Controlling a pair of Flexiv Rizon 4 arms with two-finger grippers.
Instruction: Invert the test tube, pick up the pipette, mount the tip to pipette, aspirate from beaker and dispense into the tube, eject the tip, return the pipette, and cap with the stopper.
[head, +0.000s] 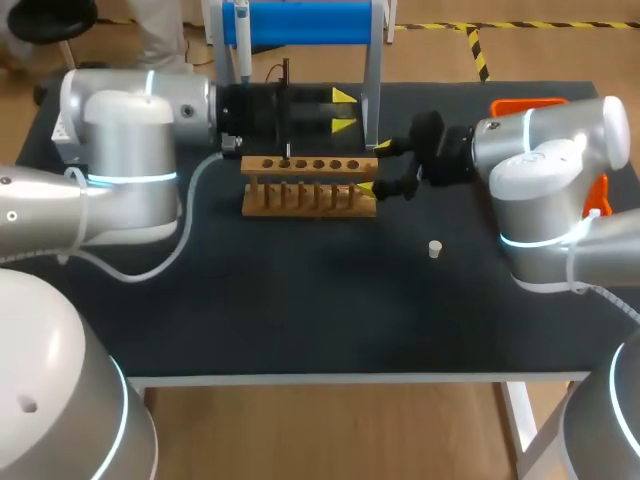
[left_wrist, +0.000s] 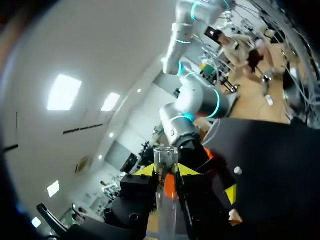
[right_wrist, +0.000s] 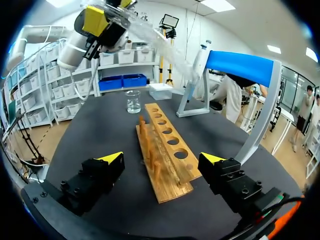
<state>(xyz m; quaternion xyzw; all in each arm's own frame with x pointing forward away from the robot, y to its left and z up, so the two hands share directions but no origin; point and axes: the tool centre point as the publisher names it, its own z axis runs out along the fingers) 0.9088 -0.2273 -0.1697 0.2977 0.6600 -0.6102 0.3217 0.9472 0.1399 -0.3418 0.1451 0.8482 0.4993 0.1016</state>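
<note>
My left gripper (head: 343, 111) hangs above the back of the wooden tube rack (head: 310, 186), shut on a clear test tube (left_wrist: 165, 161). In the right wrist view that tube (right_wrist: 150, 34) juts sideways out of the left gripper (right_wrist: 102, 20), high over the table. My right gripper (head: 375, 167) stands open at the rack's right end. The rack (right_wrist: 165, 145) lies between its spread fingers, untouched (right_wrist: 162, 160). The pipette (head: 243, 30) hangs on the blue stand (head: 300, 22). A glass beaker (right_wrist: 133, 101) sits beyond the rack's far end. The white stopper (head: 435, 249) lies on the mat.
An orange box (head: 527, 104) stands at the back right behind my right arm. The stand's metal legs (head: 372, 90) rise just behind the rack. The black mat (head: 300, 310) stretches to the table's front edge.
</note>
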